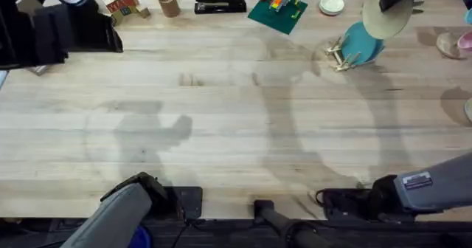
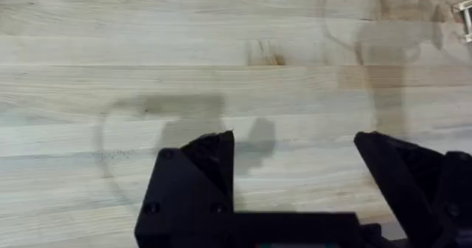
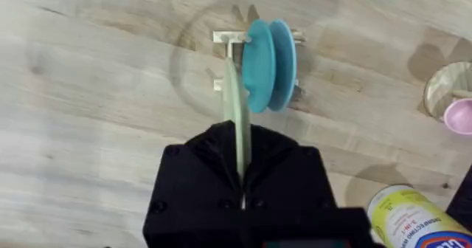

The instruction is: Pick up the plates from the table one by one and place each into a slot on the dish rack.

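Right wrist: right tool (image 3: 240,176) clamped on cream plate (image 3: 236,115), above dish rack (image 3: 228,38).

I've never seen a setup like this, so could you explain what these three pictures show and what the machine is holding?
It is a robot with two arms at a wooden table. One picture looks down from above; the other two come from a camera on each wrist. The right end effector is shut on a cream plate, held on edge just above a small wooden dish rack. Two teal plates already stand in the rack. The left end effector is open, holds nothing, and hangs over bare wood. At the table's far edge lie odd items, among them a small white dish.
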